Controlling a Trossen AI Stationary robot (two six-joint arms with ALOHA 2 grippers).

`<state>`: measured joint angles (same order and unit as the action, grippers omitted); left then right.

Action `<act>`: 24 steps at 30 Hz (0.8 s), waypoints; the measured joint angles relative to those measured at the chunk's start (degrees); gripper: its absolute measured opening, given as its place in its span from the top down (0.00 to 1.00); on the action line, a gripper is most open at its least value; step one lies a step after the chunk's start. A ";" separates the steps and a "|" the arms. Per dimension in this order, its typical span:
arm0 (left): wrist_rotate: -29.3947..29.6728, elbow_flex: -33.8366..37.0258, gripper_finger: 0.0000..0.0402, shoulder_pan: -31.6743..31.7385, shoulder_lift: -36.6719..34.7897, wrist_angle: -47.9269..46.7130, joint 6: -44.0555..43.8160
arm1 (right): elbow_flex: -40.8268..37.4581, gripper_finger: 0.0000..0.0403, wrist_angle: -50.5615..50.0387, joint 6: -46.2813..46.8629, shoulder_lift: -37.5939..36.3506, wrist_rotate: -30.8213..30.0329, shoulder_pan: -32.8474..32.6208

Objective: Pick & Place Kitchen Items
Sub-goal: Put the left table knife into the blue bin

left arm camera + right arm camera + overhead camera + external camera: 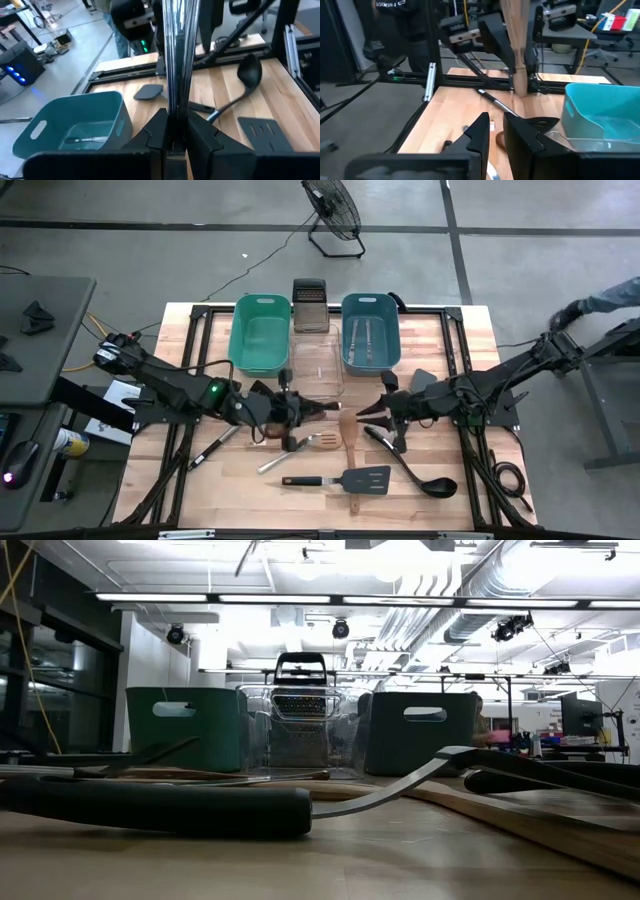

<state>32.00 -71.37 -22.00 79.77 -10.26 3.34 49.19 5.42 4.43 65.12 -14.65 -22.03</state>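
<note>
left gripper [175,131]: closed on a whisk [177,60], lifted mid-frame for moving | right gripper [492,131]: closed | other utensils [340,480] left low on the table [200,480]

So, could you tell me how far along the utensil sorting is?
Done: silver utensils lie in the blue tub. In hand: the left hand, mid-table, is shut on a silver wire utensil; the right hand waits opposite. Left: the black turner, ladle, wooden spatula and others on the table.
</note>
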 joint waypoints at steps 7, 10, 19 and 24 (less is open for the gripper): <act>0.03 0.00 0.90 1.54 0.00 0.49 -0.13 | 0.00 0.88 0.00 0.04 0.02 2.95 2.45; 0.06 0.00 0.89 1.49 0.00 0.48 -0.44 | 0.00 0.88 0.11 0.16 0.02 3.00 3.12; 0.12 0.00 0.89 1.49 0.00 0.29 -0.59 | 0.00 0.87 5.11 0.02 1.64 4.87 5.53; 0.14 0.00 0.89 1.49 0.00 0.26 -0.60 | 0.00 0.71 11.74 0.69 5.44 8.48 6.39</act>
<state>32.14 -71.37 -20.51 79.77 -10.00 2.74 49.19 17.16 5.13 70.56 -6.16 -15.64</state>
